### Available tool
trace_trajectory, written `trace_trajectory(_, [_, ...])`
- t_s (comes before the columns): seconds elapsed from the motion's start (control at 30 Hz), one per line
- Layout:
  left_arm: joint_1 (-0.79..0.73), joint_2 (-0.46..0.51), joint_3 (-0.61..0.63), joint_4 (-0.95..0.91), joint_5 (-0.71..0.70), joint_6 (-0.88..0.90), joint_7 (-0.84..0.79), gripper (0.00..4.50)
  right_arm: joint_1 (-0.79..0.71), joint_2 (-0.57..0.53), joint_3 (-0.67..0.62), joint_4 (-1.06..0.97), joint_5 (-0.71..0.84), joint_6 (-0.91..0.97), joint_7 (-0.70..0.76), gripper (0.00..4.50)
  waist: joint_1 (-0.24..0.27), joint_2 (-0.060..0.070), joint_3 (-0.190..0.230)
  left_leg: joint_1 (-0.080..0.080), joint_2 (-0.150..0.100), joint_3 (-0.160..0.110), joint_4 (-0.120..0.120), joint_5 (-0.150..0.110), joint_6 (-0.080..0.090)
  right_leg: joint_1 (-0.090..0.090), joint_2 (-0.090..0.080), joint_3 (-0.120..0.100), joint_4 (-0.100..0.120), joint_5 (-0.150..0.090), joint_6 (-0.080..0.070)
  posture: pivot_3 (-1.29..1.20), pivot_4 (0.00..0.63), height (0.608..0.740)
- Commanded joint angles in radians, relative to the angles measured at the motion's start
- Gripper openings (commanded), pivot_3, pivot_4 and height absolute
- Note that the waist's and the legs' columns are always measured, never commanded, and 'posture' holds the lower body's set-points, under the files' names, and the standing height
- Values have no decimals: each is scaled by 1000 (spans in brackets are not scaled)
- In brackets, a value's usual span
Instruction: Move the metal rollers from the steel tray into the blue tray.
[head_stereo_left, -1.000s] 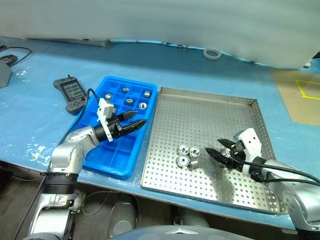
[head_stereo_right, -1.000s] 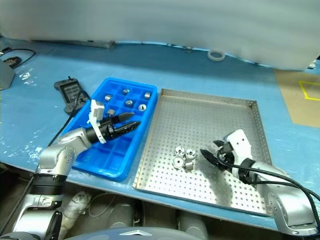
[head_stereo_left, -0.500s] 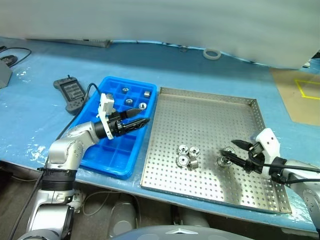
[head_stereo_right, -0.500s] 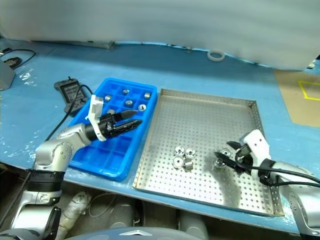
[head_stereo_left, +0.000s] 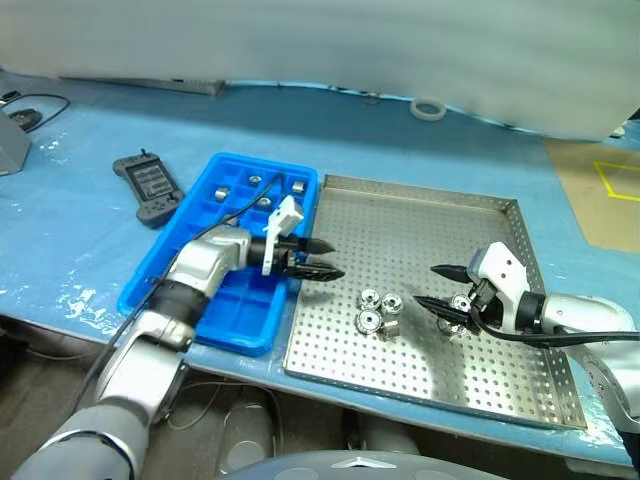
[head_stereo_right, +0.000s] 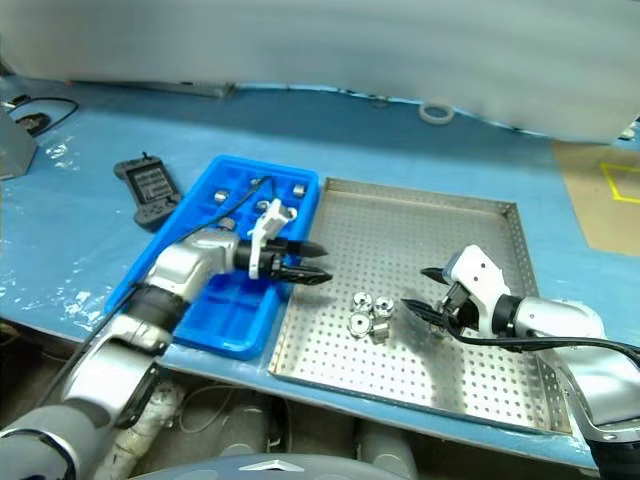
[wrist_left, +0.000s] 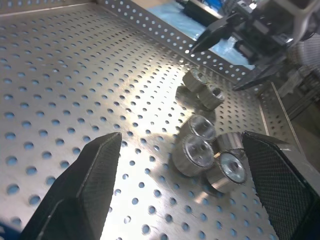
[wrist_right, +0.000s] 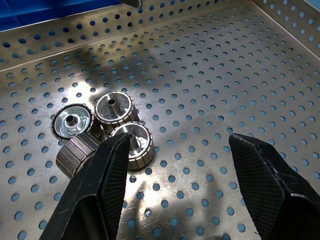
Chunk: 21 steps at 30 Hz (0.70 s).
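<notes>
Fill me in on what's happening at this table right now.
A two-armed robot is sorting metal rollers from the steel tray into the blue tray. A few rollers already sit in the blue tray's far compartments; a cluster lies on the steel tray. The left gripper, open and empty, reaches over the steel tray's near-left edge. The right gripper, also open, sits beside two more rollers.

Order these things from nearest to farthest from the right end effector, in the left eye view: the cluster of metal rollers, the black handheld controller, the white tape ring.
1. The metal rollers, on the steel tray, just left of the right end effector.
2. The white tape ring, at the table's far edge.
3. The black handheld controller, far left, beyond the blue tray.
</notes>
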Motion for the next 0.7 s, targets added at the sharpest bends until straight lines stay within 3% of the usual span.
trace_trajectory(0.03, [-13,-127,-88,19,58,-69,-17,4026,17,14,-26,-46,-1,5,-36,3254,5,2,-1,0,-2,0,1,-1,3,1,-2,0,0,0,0,-264,150,740])
trace_trajectory(0.3, [-93,-175,-126,157,150,-229,-143,4026,106,50,-68,-128,11,38,-105,3254,-36,1,0,-4,-8,3,6,-6,11,-1,-11,0,0,-1,1,-331,150,740])
trace_trajectory(0.7, [-154,-131,-140,256,298,-553,-198,4026,174,85,-78,-180,7,64,-161,3254,-54,1,0,-5,-8,3,6,-7,9,-3,-11,0,-2,-2,2,-357,150,740])
